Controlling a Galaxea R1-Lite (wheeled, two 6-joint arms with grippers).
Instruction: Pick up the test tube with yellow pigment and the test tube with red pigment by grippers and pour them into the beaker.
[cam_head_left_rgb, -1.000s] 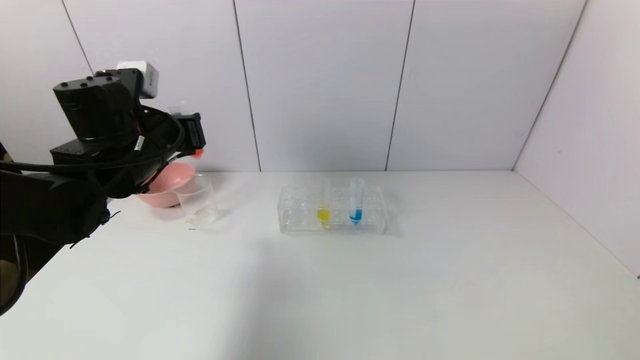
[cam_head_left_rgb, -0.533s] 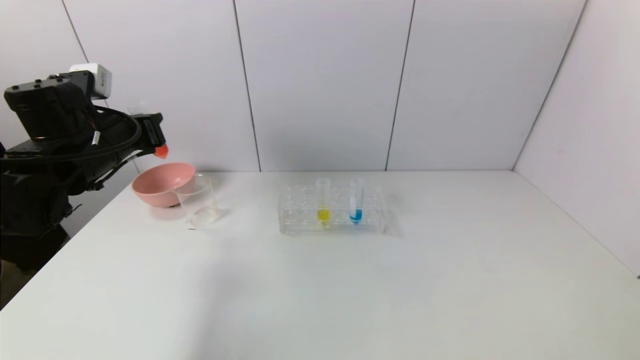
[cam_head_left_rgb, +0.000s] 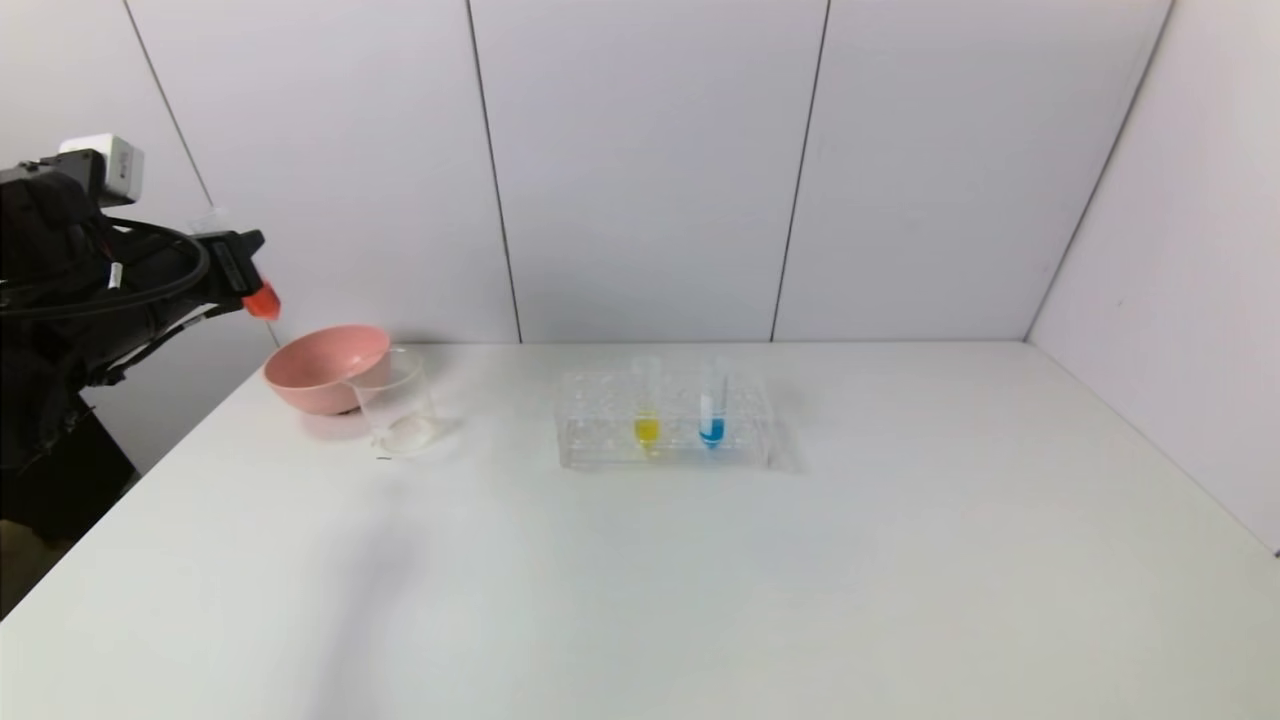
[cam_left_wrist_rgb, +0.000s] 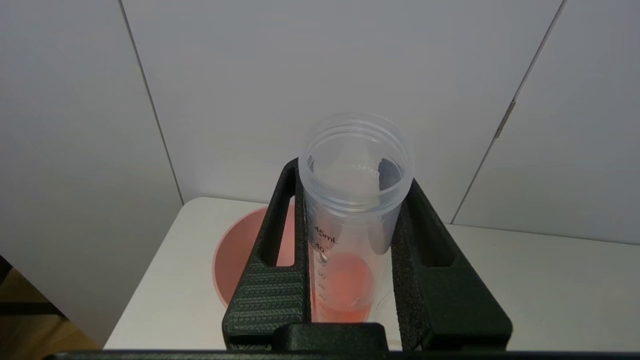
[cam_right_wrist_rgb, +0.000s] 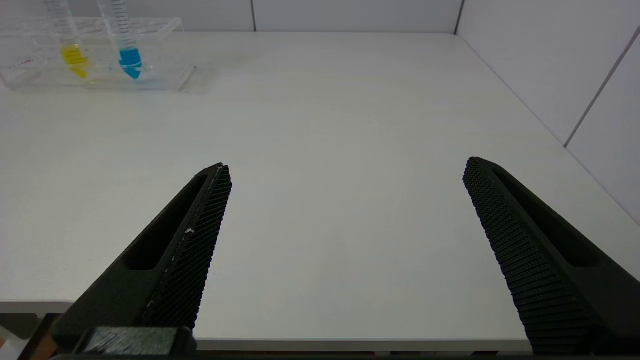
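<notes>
As before holding red tube (cam_head_left_rgb: 262, 299), left gripper (cam_head_left_rgb: 243, 270) retreated.

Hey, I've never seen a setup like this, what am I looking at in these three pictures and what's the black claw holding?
It is a two-armed robot. One picture comes from its head, two from its wrists. The left end effector, raised off the table's left edge, is shut on the test tube with red pigment. The right end effector hangs open over the white table. On the table stand a pink bowl, the beaker and a clear rack holding the test tube with yellow pigment and a blue one.
</notes>
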